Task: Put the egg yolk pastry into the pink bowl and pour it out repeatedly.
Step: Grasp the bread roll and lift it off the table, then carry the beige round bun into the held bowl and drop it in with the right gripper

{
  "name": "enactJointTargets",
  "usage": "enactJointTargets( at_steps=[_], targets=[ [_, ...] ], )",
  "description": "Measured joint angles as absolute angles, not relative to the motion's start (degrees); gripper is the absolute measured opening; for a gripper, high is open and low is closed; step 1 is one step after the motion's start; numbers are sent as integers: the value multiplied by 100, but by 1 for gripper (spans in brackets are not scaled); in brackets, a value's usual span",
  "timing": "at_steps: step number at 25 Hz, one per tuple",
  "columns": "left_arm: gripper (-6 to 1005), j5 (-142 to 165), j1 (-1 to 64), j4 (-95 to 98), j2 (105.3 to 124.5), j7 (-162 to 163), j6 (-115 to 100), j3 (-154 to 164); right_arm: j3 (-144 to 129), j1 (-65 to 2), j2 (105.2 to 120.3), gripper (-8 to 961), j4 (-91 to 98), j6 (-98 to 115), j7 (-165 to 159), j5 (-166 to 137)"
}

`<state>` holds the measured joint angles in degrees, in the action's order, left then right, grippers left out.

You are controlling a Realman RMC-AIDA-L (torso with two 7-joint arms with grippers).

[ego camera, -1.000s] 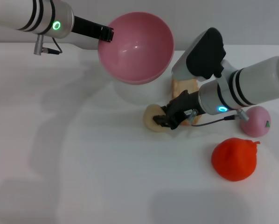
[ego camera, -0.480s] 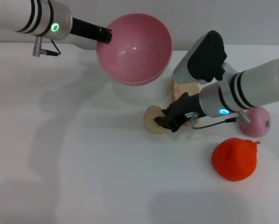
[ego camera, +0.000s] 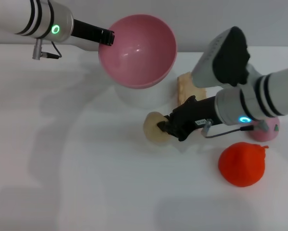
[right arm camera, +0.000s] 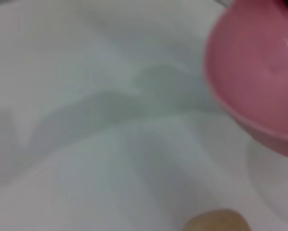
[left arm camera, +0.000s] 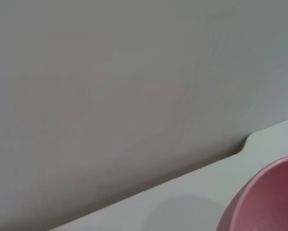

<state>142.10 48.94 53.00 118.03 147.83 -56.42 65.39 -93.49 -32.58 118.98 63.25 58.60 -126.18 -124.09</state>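
Meanwhile, mid-frame, the egg yolk pastry (ego camera: 153, 128) is clasped by the right gripper (ego camera: 164, 127) | crusty pastry (ego camera: 187, 86), orange fruit (ego camera: 242, 163) nearby | pink bowl (ego camera: 137, 50) held tilted upper centre, rim pinched by left gripper (ego camera: 109, 37) | pastry lifted, shifted left since earlier.

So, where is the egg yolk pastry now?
In the head view, the egg yolk pastry is mid-table, at the tips of the right gripper, below the pink bowl.

a big white table (ego camera: 86, 183) fills most of the room we can see. behind the table stands a plain grey wall (left arm camera: 110, 72). soft grey shadows lie on the table.
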Motion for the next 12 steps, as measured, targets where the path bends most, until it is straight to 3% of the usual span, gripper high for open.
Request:
enactJointTargets(
  at_steps=[7,12],
  targets=[
    [45,14211,4865,5235,11803,14798,-5633,6638,-9312,-2376,11908,98,8231,6384,-12580,-12427],
    [45,14201,4815,5269,11816,14830,-5672,6814,-9242,-2103,11929,93,9062,6483,-12547,-12590]
  ],
)
